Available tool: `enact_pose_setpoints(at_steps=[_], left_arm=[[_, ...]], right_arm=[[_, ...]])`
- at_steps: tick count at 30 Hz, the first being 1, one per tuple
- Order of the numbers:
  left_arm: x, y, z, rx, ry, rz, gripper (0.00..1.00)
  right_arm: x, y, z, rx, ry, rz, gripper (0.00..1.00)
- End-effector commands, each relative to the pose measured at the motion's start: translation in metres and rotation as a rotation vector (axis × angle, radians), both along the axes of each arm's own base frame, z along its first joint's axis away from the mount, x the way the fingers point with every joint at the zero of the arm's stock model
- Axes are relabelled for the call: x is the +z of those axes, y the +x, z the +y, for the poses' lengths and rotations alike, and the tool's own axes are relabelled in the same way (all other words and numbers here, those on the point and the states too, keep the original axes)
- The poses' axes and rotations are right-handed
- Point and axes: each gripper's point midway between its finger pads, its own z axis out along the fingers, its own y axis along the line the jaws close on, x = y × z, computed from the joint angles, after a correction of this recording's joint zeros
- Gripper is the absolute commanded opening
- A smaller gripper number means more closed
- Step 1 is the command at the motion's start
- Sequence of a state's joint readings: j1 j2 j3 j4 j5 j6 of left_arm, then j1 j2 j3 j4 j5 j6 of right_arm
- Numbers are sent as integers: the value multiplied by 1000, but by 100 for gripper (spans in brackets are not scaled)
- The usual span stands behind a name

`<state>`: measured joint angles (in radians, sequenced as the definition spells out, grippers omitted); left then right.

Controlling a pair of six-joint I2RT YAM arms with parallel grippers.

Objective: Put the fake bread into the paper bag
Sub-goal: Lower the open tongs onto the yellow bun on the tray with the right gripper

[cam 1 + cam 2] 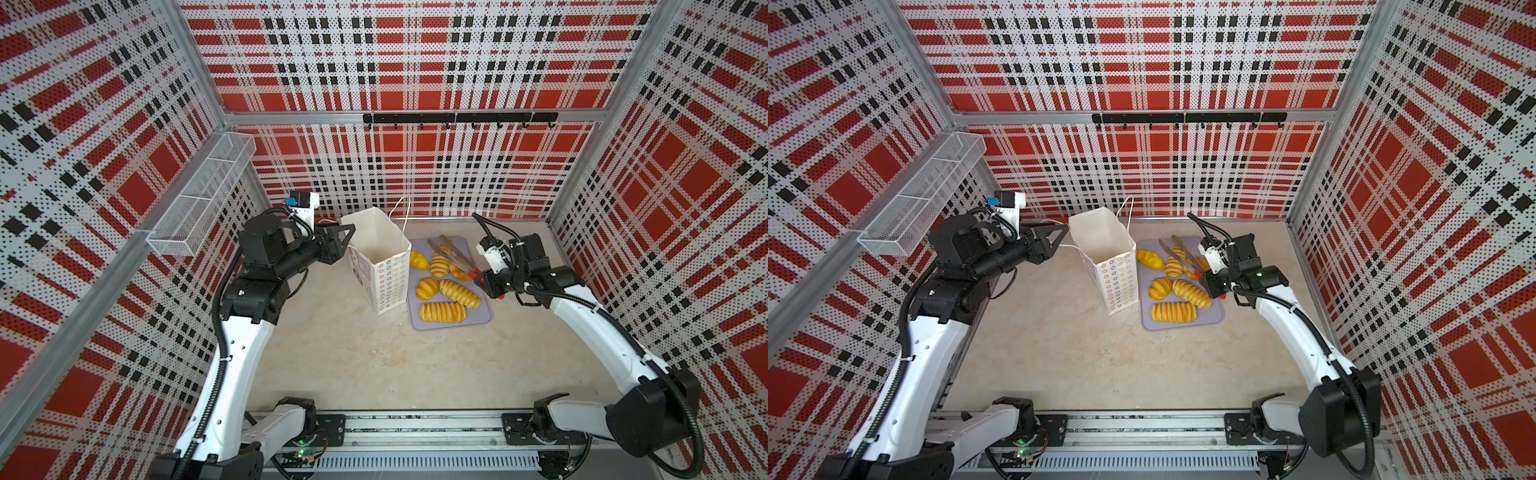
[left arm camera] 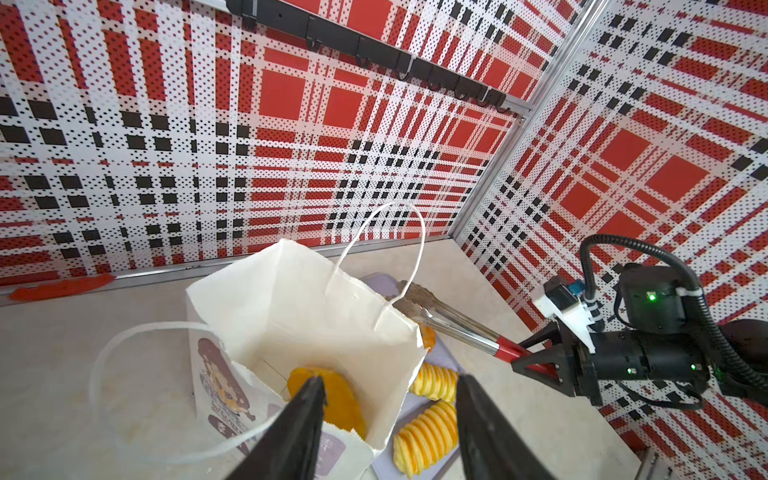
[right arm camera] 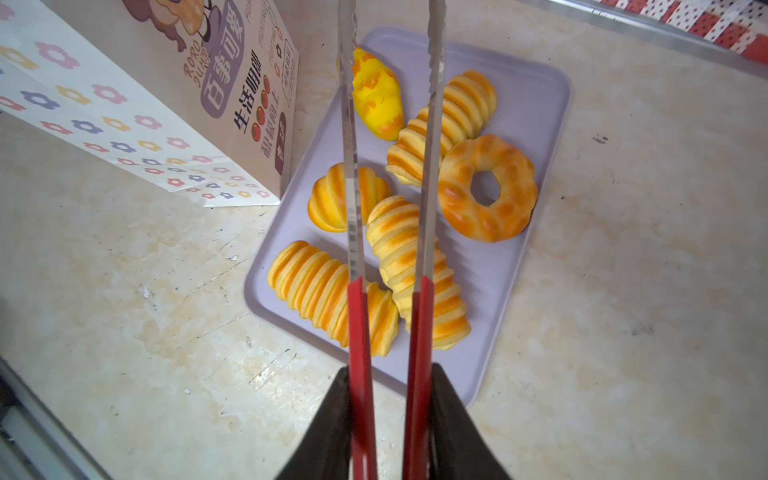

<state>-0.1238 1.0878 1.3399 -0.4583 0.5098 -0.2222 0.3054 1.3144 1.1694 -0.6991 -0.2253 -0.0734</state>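
Left gripper (image 2: 390, 380) spread at rim of paper bag (image 1: 384, 274), one bread piece (image 2: 334, 395) inside bag, right gripper (image 3: 390, 374) clamped on red-handled tongs (image 3: 352, 208), six bread pieces (image 3: 486, 187) on tray (image 3: 536, 83) beside bag, near far edge of table (image 1: 353, 353)

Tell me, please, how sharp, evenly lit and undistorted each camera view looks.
In both top views the lens bows the plaid walls, but light is even; in the left wrist view the left pincer looms dark and slightly soft; in the right wrist view the tongs glint and the ring donut shows glossy highlights.
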Motion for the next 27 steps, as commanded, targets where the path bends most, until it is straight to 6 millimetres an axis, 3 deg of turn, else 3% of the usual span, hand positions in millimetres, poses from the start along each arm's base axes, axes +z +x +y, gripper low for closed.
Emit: enact_pose_setpoints(at_steps=[1,15,27], left_arm=[[6,-1,-1,6,20,-14,54],[2,4,-7,-1,18,3,54],[4,5,-11,-23,12,5,52]], right_arm=[[10,12,1,34,-76,-74,32],[0,48,14,74,-113,-96,33],[-43,64,34,166,-159,-20,33]])
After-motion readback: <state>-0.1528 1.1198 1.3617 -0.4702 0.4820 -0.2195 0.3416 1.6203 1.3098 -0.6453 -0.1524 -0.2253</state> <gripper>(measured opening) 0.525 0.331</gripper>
